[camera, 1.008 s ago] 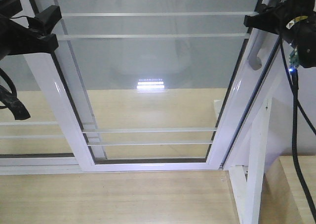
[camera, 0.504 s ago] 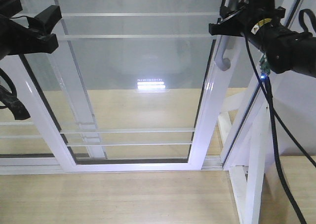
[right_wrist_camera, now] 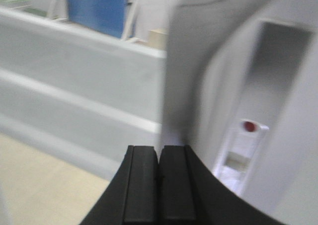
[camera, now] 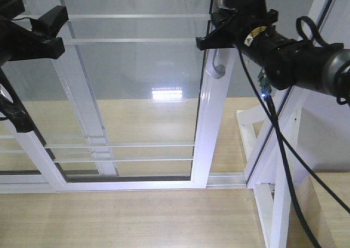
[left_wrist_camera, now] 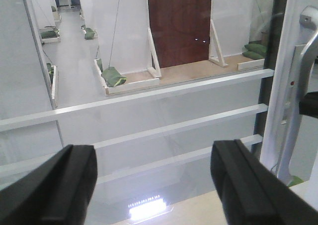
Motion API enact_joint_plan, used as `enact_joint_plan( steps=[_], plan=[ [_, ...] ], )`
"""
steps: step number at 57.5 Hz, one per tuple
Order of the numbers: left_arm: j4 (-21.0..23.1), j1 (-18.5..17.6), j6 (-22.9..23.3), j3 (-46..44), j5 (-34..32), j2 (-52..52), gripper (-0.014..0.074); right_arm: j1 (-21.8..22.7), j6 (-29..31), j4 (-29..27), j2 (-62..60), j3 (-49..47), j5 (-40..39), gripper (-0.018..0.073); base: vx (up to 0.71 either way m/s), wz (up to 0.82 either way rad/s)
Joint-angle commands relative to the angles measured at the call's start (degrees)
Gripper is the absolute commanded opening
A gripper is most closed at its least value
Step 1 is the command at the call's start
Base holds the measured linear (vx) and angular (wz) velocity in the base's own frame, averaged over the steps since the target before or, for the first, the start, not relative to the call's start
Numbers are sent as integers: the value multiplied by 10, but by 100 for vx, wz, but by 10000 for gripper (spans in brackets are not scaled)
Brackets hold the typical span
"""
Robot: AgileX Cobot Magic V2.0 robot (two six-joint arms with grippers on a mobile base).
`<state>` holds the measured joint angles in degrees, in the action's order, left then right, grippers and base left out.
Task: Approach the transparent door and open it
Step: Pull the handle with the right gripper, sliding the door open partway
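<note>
Roughly halfway, I judged: the door (camera: 212, 128) stood partly slid left, with a gap between it and the right post (camera: 272, 130). My right gripper (right_wrist_camera: 159, 153) sat at the handle (camera: 219, 67), pads together on nothing. My left gripper (left_wrist_camera: 153, 178) hung spread, idle. More sliding remained.

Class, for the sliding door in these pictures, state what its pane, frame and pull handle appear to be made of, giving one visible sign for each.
Pane: clear glass, it seems; the floor shows through it and a lamp reflects in it. Frame: glossy white, painted metal or plastic, hard to tell which; bright highlights run along it. Handle: grey with a duller sheen, probably metal, possibly plastic.
</note>
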<state>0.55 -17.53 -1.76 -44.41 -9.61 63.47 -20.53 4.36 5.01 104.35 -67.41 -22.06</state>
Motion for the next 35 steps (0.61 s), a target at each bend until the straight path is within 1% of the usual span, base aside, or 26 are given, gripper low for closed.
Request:
enact_joint_plan(
  steps=[1, 13, 23, 31, 33, 35],
  plan=[
    [5, -2, 2, -22, -50, -10, 587, -4, 6, 10, -33, -17, -44, 65, 0, 0],
    [5, -2, 2, -22, -48, -8, 587, -2, 6, 13, -79, -14, 8, 65, 0, 0],
    [5, -2, 2, -22, -29, -8, 587, -2, 8, 14, -157, -14, 133, 61, 0, 0],
    [5, -2, 2, -22, -6, -8, 587, -2, 10, 14, -222, -14, 242, -13, 0, 0],
    [5, -2, 2, -22, 0, -8, 587, -2, 10, 14, -237, -11, 261, -12, 0, 0],
    [5, -2, 2, -22, 6, -8, 587, -2, 13, 14, -254, -1, 263, -10, 0, 0]
  ],
)
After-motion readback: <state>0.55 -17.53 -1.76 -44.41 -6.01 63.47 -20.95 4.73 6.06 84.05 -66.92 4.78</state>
